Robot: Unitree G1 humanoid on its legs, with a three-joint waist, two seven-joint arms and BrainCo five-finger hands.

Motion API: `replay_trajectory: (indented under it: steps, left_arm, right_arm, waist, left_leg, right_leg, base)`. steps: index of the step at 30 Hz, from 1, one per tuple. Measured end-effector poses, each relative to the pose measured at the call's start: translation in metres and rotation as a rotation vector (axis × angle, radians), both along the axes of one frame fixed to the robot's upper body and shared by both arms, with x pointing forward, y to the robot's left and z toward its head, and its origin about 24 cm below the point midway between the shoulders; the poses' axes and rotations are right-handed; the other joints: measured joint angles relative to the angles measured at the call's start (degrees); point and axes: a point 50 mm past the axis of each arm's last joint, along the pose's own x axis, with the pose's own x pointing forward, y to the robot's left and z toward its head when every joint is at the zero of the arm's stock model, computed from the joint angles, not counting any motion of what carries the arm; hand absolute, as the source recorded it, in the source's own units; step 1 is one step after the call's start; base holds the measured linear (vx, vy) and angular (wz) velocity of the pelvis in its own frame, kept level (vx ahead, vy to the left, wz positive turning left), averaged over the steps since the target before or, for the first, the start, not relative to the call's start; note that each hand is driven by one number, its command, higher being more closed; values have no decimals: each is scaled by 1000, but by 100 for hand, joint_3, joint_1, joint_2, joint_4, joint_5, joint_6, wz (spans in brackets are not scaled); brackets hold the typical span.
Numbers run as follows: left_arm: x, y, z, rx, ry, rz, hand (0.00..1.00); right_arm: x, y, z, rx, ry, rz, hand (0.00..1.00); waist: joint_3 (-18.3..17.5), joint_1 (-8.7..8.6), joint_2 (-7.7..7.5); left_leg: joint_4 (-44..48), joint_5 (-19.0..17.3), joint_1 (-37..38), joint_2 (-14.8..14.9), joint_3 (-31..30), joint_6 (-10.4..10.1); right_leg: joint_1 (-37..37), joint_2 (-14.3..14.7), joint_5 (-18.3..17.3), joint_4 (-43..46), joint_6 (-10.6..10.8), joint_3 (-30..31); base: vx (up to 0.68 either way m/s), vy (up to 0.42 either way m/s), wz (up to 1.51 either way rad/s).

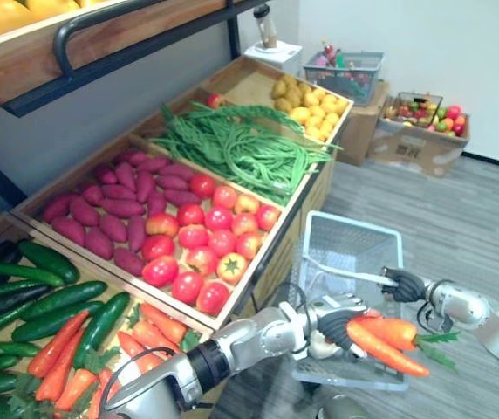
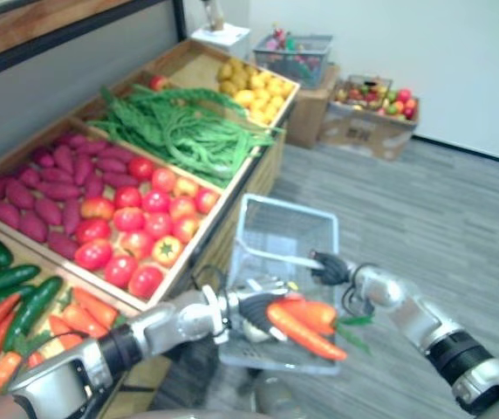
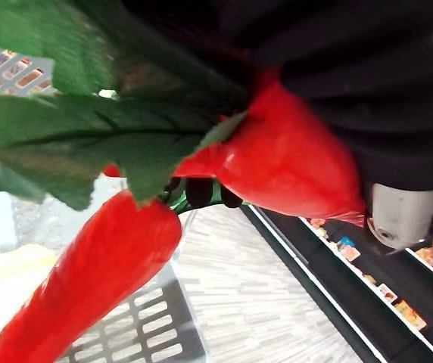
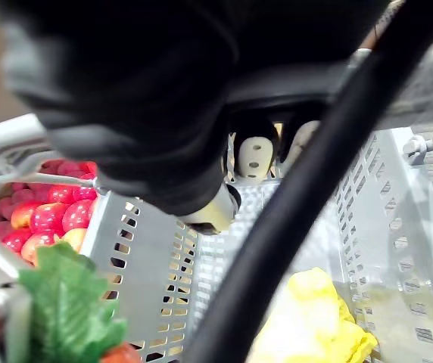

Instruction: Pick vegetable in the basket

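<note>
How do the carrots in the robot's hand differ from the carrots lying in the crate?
The held carrots are two, gripped in the left hand and hanging in the air over the grey basket, whose handle the right hand grips. The crate carrots are a bigger pile, lying loose in the wooden crate beside the cucumbers. No hand touches the crate carrots. Both are orange with green leafy tops.

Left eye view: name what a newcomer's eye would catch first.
Two bright orange carrots are gripped in the left hand, above the grey basket whose handle the right hand grips. On the stall to the left, red tomatoes lie beside purple sweet potatoes.
</note>
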Motion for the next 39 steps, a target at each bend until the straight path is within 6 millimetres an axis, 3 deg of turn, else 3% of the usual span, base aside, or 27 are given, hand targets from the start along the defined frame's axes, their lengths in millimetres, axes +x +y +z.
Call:
replay_trajectory:
  steps: [11,17,18,30,39]
  left_arm:
    - [13,-3,-27,133,44,71,100]
    - [30,14,-37,192,49,198,100]
    - [31,15,-39,202,46,205,0]
    - [37,21,-50,320,12,234,0]
    - [45,17,-41,329,-21,215,0]
  right_arm:
    - [5,12,7,93,39,27,100]
    - [8,27,16,124,63,90,100]
    - [8,28,16,123,65,96,100]
    - [6,22,21,133,103,95,100]
    - [5,21,20,133,108,87,100]
  waist:
    - [1,-50,-103]
    - [6,-113,-152]
    - [6,-117,-160]
    - [23,-185,-201]
    - [178,-181,-198]
  left_leg:
    - [69,0,38,0,103,1]
    - [73,0,56,-40,271,1]
    - [74,0,58,-39,276,1]
    - [96,1,64,-33,352,2]
    - [111,1,3,-10,204,2]
  right_leg:
    - [-20,59,34,20,45,143]
    - [-95,129,50,42,67,324]
    - [-96,136,50,42,67,331]
    - [-106,162,62,42,72,383]
    - [-102,97,61,39,72,274]
  base:
    - [-3,-43,-7]
    - [-4,-44,-16]
    - [-2,-44,-7]
    - [0,-46,-3]
    - [-20,-62,8]
